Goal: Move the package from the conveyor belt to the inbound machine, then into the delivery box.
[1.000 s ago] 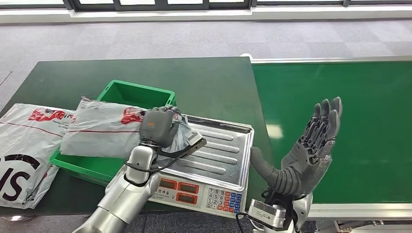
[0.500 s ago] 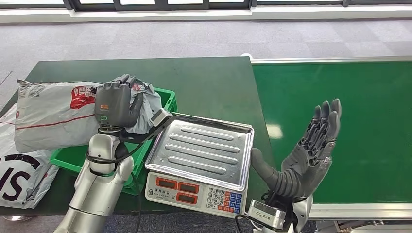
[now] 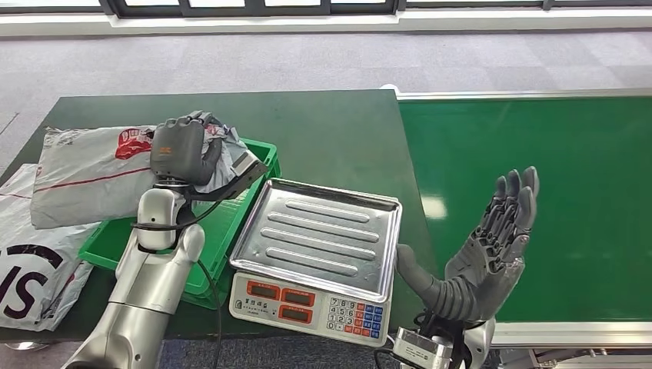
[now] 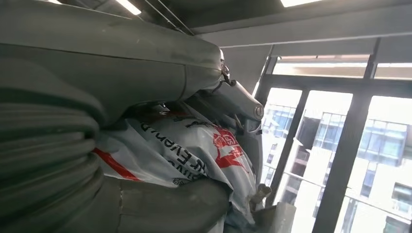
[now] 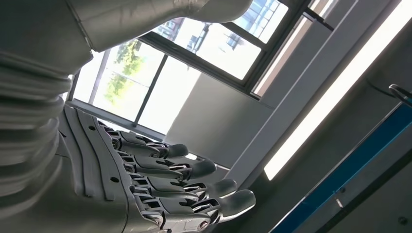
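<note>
Left hand (image 3: 181,150) gripped grey package (image 3: 92,173), fingers curled over its crumpled end (red print visible), held above green delivery box (image 3: 223,227) beside scale (image 3: 319,238). Right hand (image 3: 488,246) spread wide, grasping nothing, over conveyor belt (image 3: 584,192).

Black letters "IS" (image 3: 17,284) on near-left white bag (image 3: 38,296); partial "Everyd" print (image 4: 167,145) on held package (image 4: 194,150).

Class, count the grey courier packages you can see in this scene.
2: one package held by the left hand over the green bin; another lying at the table's left edge.
</note>
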`<action>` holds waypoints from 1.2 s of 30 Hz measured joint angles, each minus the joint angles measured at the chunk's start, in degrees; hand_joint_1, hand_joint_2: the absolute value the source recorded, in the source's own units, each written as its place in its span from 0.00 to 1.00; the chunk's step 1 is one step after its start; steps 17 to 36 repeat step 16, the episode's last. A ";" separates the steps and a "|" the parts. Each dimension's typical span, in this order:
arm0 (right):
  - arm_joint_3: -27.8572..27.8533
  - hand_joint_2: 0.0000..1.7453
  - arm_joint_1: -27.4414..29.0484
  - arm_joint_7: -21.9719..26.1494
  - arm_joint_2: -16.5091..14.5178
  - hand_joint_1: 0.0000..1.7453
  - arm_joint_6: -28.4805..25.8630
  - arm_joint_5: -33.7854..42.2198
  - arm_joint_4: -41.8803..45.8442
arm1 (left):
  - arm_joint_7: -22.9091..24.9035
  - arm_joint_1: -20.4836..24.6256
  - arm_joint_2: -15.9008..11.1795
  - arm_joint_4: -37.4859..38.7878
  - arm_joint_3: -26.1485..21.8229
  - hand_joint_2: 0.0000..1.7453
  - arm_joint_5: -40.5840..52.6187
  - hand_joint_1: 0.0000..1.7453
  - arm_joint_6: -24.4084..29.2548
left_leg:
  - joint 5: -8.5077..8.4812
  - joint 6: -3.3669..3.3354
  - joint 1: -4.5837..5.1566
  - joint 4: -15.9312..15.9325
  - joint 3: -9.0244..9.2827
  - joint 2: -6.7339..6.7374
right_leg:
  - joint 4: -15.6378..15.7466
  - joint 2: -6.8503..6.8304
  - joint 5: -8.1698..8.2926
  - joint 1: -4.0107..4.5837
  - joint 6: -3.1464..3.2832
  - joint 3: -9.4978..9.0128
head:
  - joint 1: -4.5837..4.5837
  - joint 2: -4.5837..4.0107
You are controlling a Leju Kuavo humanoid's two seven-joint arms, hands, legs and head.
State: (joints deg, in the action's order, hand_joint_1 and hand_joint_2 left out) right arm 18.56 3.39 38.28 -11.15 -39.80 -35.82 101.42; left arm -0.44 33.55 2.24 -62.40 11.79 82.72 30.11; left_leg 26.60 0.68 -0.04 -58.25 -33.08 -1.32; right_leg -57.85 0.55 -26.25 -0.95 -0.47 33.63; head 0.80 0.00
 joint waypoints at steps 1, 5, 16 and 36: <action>0.01 1.00 0.00 -0.15 0.00 0.00 0.00 0.02 0.00 | 0.28 0.86 0.01 1.59 -0.35 1.00 0.37 0.99 -0.45 | 0.00 0.00 0.00 0.00 0.00 -0.01 | 0.00 0.00 0.00 0.00 0.00 0.00 | -0.01 0.00; 0.27 1.00 -0.05 -1.12 0.03 0.00 0.00 -0.24 0.00 | 1.71 5.68 -0.01 11.04 -2.20 0.25 1.59 0.00 -0.69 | -0.01 0.01 0.00 0.00 -0.01 0.01 | 0.00 0.00 0.02 0.00 0.03 0.00 | -0.02 0.00; 1.30 1.00 -1.79 -3.53 0.13 0.00 0.02 -1.40 -0.02 | 5.30 13.16 0.00 26.60 -6.42 0.00 2.42 0.00 4.86 | -0.02 0.02 0.00 0.00 -0.01 0.00 | -0.01 0.00 0.03 0.00 0.03 0.01 | -0.01 0.00; 1.30 1.00 -1.79 -3.53 0.13 0.00 0.02 -1.40 -0.02 | 5.30 13.16 0.00 26.60 -6.42 0.00 2.42 0.00 4.86 | -0.02 0.02 0.00 0.00 -0.01 0.00 | -0.01 0.00 0.03 0.00 0.03 0.01 | -0.01 0.00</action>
